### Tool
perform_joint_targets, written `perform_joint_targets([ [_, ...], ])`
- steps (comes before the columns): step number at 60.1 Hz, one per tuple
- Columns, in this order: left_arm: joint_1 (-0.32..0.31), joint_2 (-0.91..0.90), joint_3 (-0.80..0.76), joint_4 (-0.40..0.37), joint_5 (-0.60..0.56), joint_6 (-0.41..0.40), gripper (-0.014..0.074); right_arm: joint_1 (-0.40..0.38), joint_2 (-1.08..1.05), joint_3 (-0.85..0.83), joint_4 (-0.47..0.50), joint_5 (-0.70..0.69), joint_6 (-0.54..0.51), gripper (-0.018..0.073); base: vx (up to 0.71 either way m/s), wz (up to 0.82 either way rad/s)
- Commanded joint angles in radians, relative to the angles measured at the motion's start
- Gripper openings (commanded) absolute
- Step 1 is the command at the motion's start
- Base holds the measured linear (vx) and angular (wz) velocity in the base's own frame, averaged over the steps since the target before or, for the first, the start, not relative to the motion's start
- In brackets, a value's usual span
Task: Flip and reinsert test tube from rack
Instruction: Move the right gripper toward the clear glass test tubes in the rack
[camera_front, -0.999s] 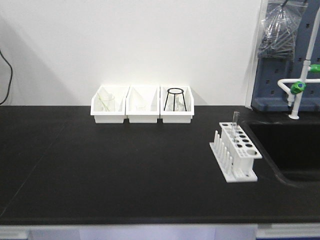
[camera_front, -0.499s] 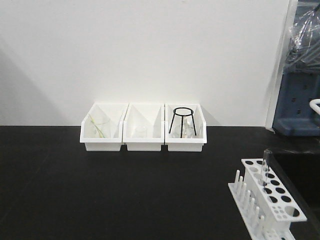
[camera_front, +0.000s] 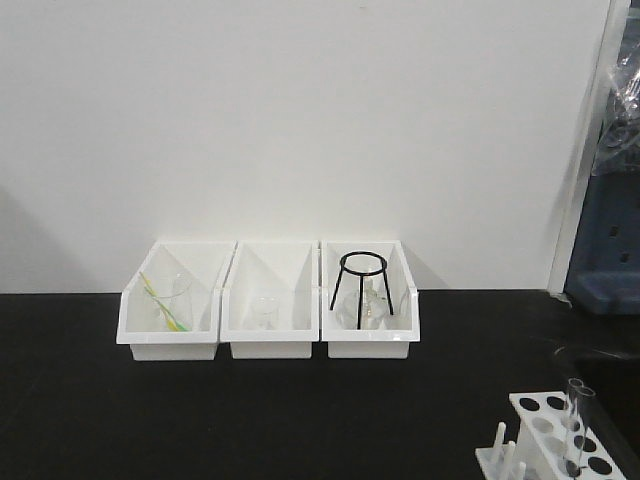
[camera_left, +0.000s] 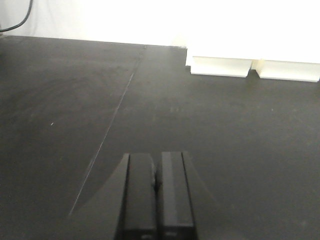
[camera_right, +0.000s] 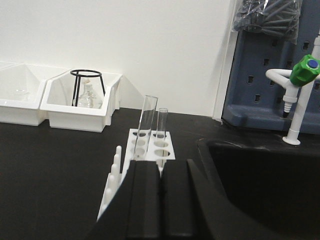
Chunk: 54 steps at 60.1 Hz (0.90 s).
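white wall (camera_front: 300, 120), black countertop (camera_front: 250, 420), blue pegboard (camera_right: 260, 75), black sink (camera_right: 265, 170)

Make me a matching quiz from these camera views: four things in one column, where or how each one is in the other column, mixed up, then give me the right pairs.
Things
1. black tripod stand
2. rack
3. green-tipped tap
4. left gripper

Place or state
A. shut, over bare black counter
B. inside the rightmost white bin
C. on the counter beside the sink
D. in front of the blue pegboard, above the sink

Pairs: 1-B, 2-C, 3-D, 4-A
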Motion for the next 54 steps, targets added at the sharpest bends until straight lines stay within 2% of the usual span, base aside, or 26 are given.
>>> perform_joint_targets([
  [1,-0.004,-0.003,0.002,-0.004,-0.088,0.0,-0.0006,0.004,-0.01,0.001,-0.002,-0.078,-0.006,-0.0008,0.2,-0.04],
  [29,-0.004,-0.003,0.002,-0.004,-0.088,0.0,-0.0006,0.004,-0.01,0.001,-0.002,-0.083,-0.006,-0.0008,0.07,-0.01],
  [37,-0.004,-0.003,0.002,-0.004,-0.088,0.0,-0.0006,0.004,-0.01,-0.029,0.022,-0.302,0.024,-0.0008,0.0,0.0],
  [41,-0.004,-0.003,0.002,-0.004,-0.088,0.0,-0.0006,0.001,-0.005,-0.087,0.039,-0.39,0.006,-0.0008,0.0,0.0],
  [46,-0.004,-0.003,0.002,-0.004,-0.088,0.0,-0.0006,0.001,0.054,-0.223,0.072,-0.397,-0.038,-0.0008,0.0,0.0],
  [54,-0.004,-0.003,0.002,-0.004,-0.088,0.0,-0.0006,0.001,0.336,-0.434,0.17,-0.4,-0.178,-0.0008,0.01,0.01],
])
